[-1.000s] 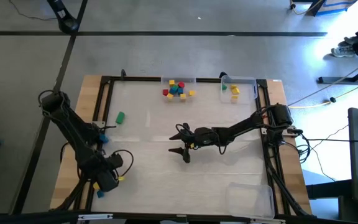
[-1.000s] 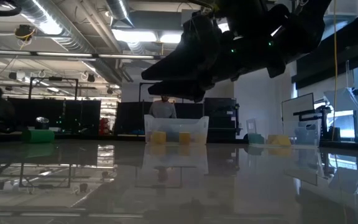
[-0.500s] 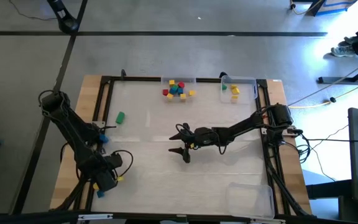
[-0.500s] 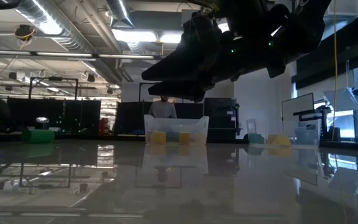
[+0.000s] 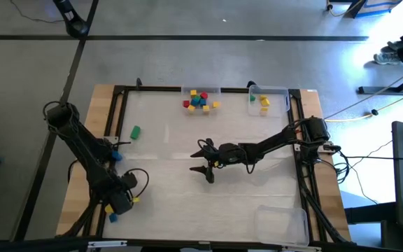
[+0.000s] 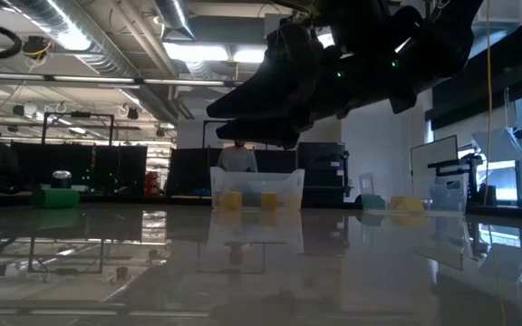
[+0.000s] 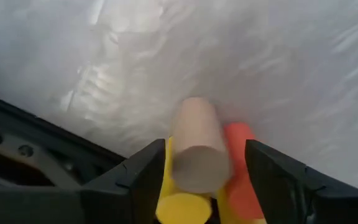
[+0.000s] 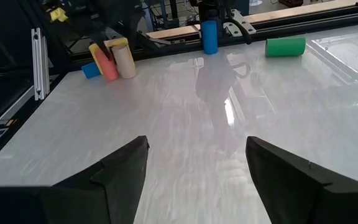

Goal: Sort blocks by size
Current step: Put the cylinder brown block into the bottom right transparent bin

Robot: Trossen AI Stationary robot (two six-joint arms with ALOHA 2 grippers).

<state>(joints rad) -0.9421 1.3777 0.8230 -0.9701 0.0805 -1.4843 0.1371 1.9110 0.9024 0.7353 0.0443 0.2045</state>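
Left gripper [image 7: 197,186] sits low at the near-left corner of the table [image 5: 187,133], jaws spread either side of a tan cylinder [image 7: 194,146]. A yellow cylinder [image 7: 182,208] and an orange cylinder [image 7: 241,168] lie against the tan one. Whether the jaws touch the tan cylinder cannot be told; they are closing to grasp it from the pile of long cylinders in this corner.

Right gripper [image 5: 205,162] hovers over mid-table, jaws wide open and empty, likely waiting its turn.

Small blocks [image 5: 200,100] sit clustered in a clear tray [image 5: 185,89] at the far edge. Another tray [image 5: 285,91] to its right holds a few yellow and green pieces. A green cylinder [image 5: 136,131] lies alone on the left, a blue cylinder [image 8: 209,37] stands upright nearby: both appear unsorted.
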